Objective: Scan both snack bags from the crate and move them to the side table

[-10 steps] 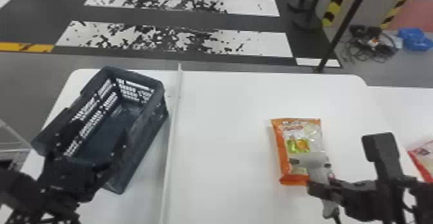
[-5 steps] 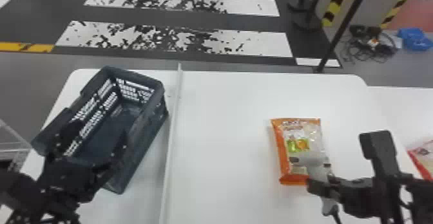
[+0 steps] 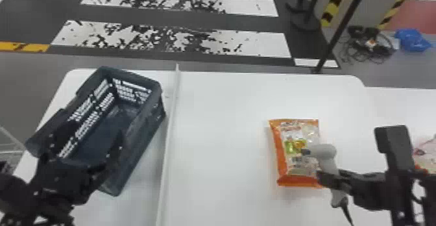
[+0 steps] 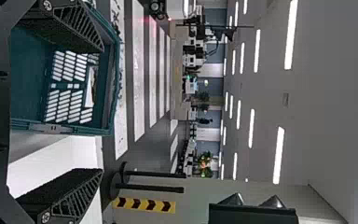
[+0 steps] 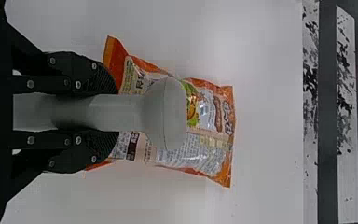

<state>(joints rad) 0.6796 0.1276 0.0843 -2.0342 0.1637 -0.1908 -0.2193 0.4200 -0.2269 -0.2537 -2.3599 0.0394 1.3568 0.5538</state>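
Right gripper (image 3: 333,180): fingers closed on the grey handle of the scanner (image 3: 325,155), one either side. Left gripper (image 3: 95,132): fingers wide apart, empty, at the near end of the crate (image 3: 144,141). Bag (image 3: 281,163), orange-edged, lies flat on the table (image 3: 224,128), beyond the right gripper and a little to its left; scanner head overlaps its printed face in the head view. Contact between the two: cannot tell. Second bag (image 3: 427,157), partly cut off, at the right edge. Farther off, floor with white stripes (image 3: 168,40).
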